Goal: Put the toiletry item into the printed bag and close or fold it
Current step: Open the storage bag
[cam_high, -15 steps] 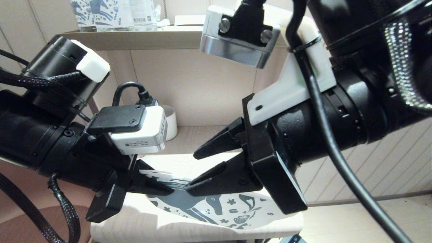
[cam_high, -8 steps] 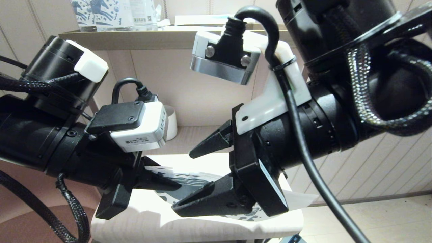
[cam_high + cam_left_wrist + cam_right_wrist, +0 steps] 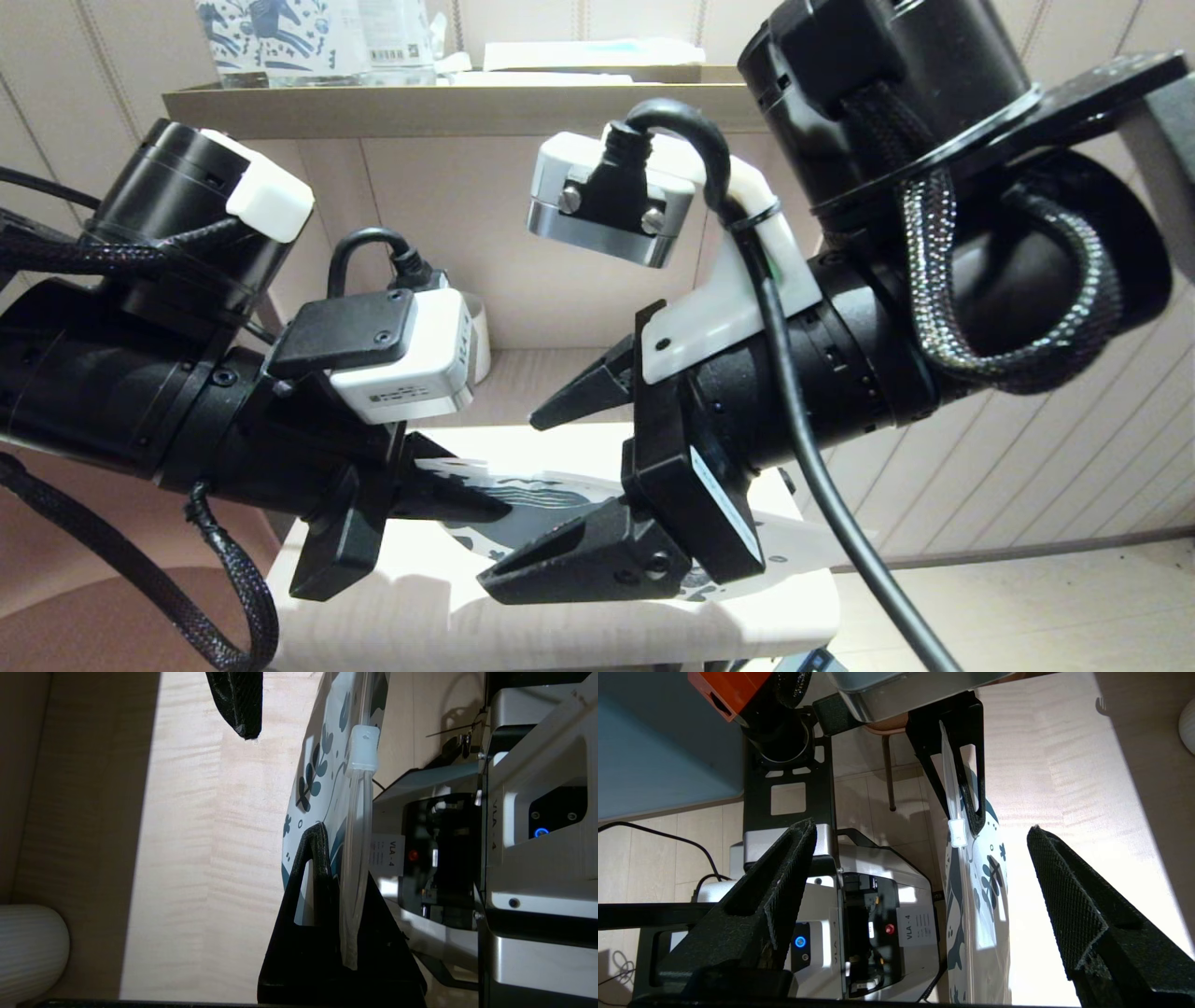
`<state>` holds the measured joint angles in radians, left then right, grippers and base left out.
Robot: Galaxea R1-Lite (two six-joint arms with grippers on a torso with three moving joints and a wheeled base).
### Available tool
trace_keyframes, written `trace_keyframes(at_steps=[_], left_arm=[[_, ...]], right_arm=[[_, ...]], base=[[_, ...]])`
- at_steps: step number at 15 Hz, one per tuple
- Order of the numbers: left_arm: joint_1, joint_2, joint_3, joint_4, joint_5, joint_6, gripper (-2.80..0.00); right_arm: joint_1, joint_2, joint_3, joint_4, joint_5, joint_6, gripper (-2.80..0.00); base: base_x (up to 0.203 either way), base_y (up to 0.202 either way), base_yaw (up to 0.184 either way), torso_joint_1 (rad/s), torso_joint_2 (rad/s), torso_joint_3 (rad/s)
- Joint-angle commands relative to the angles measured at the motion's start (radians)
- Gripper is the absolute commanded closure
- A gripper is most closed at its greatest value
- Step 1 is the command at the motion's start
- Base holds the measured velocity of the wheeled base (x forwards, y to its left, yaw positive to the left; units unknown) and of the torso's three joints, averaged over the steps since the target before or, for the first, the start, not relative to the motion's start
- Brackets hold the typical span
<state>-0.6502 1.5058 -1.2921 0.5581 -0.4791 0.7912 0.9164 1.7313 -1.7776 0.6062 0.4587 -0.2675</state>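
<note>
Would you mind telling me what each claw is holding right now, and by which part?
The left claw is shut on the bag, pinching its zip edge near one end, short of the slider. The right claw is open, holding nothing.

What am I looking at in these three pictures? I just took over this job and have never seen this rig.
It is a two-armed robot. The wide picture comes from its head camera, looking down at a pale wooden table; the other two come from cameras on each wrist, behind the fingers.

On the left, the left claw is shut on the zip edge of the flat white plastic pouch printed with dark blue flowers and a horse, near its white slider tab. On the right, the right claw is open, its fingers spread either side of the pouch and gripping nothing.

A ribbed white mug stands at the back of the table. Printed packs sit on the shelf above. The toiletry item shows in none of the views.
</note>
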Motion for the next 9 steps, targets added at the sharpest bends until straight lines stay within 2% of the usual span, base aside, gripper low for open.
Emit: trace_keyframes(at_steps=[1,9], left_arm=[[0.001,0.007,-0.003,0.003,-0.003,0.005,0.0],[0.009,0.008,-0.006,0.005,-0.003,0.005,0.0]], right_arm=[[-0.002,0.002,0.009,0.003,0.003,-0.006,-2.8],[-0.002,0.019,0.004,0.003,0.003,-0.004,-2.8]], base=[[0.0,0.0,0.0,0.0,0.0,0.0],[0.0,0.0,0.0,0.0,0.0,0.0]])
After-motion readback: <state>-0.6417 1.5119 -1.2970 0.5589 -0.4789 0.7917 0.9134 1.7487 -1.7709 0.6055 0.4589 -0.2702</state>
